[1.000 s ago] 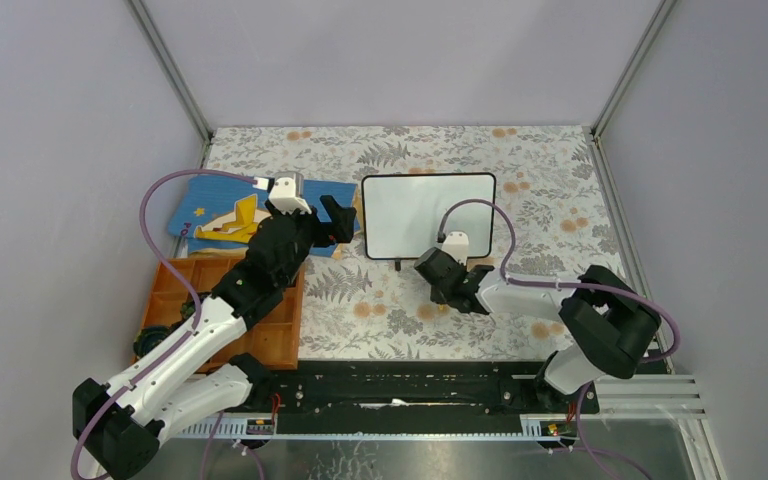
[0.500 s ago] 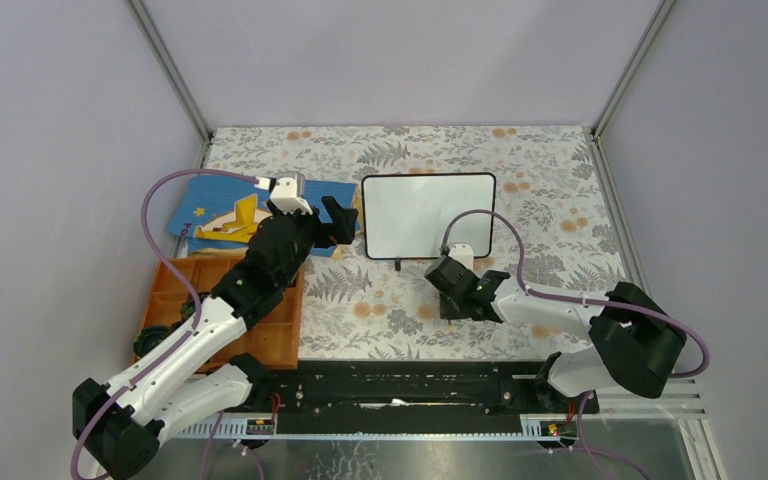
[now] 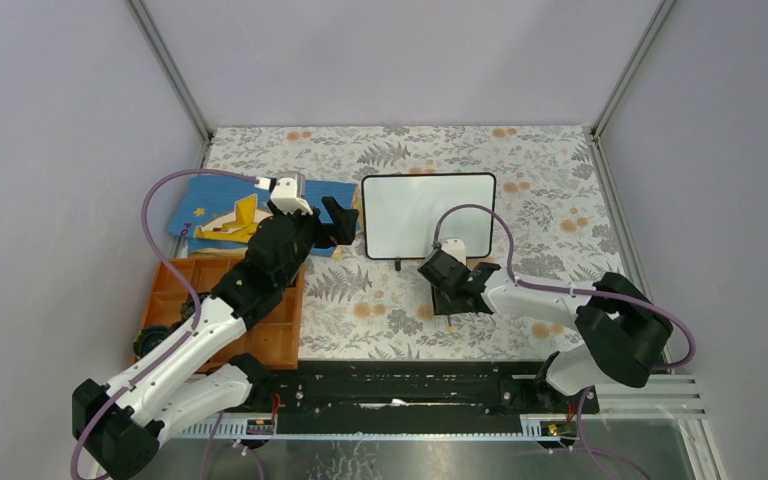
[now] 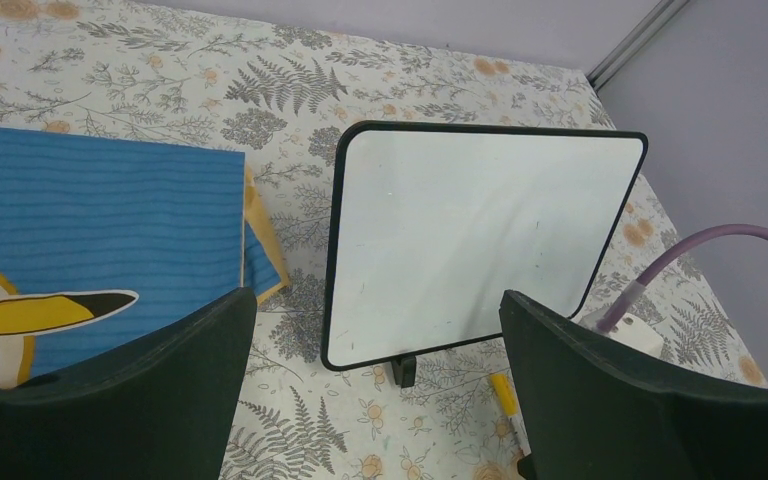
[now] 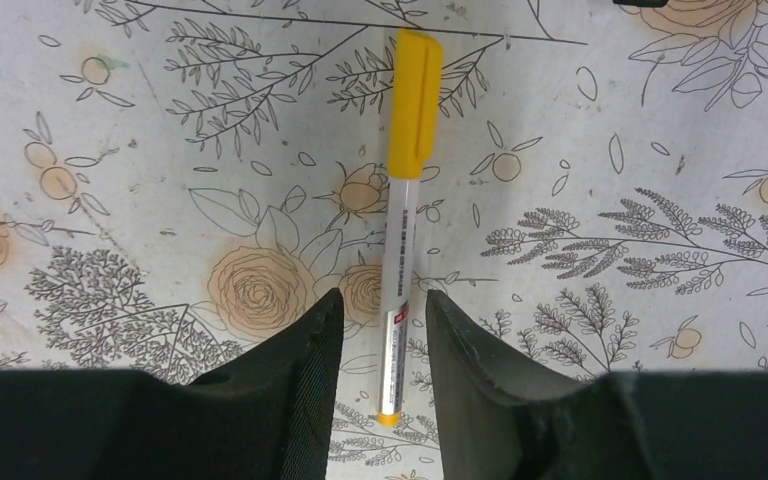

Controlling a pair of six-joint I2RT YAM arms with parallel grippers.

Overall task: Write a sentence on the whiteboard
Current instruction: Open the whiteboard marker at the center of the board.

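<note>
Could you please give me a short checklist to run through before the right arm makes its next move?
1. marker lying flat, lined up between the jaws of the right gripper: ok.
2. Right gripper open, with a gap on each side of the marker: ok.
3. Marker ready to write: not ok, the yellow cap is still on.
4. whiteboard face blank, with nothing lying on it: ok.
5. left gripper open and apart from the whiteboard: ok.
6. Marker has ink: cannot tell.
</note>
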